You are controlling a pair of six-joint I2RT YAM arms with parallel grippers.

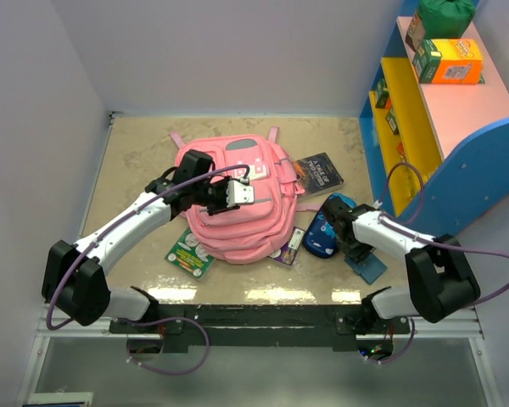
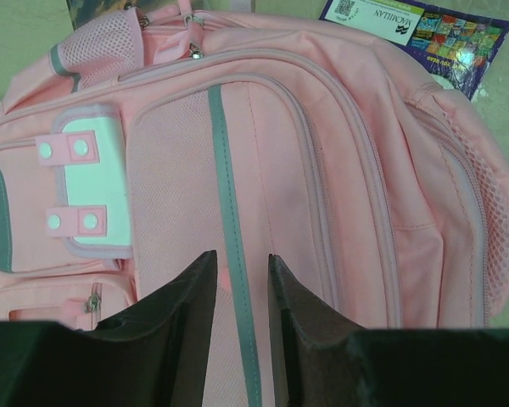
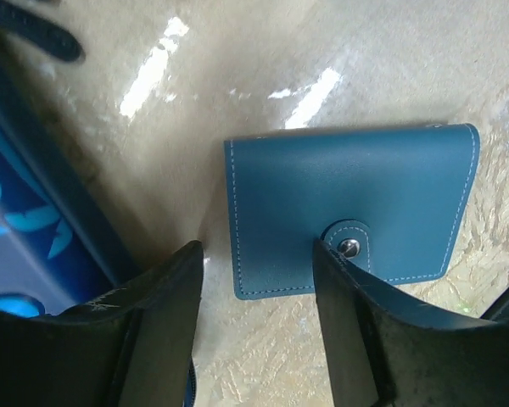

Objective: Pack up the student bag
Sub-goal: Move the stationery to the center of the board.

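Note:
The pink student bag (image 1: 237,212) lies flat in the middle of the table, front side up. My left gripper (image 1: 242,193) hovers over its front. In the left wrist view its jaws (image 2: 240,259) stand a little apart, astride the bag's grey stripe (image 2: 229,203), with nothing between them. My right gripper (image 1: 359,248) is down at the table on the right, open. In the right wrist view it (image 3: 256,250) sits over the near corner of a flat blue snap wallet (image 3: 348,212), one fingertip (image 3: 331,254) at the snap tab.
A dark-blue pencil case (image 1: 322,233) lies between the bag and the right gripper. A dark book (image 1: 318,174) lies right of the bag, a green booklet (image 1: 189,253) at its left front, and a purple booklet (image 2: 424,30) is partly under it. A coloured shelf (image 1: 433,110) stands at the right.

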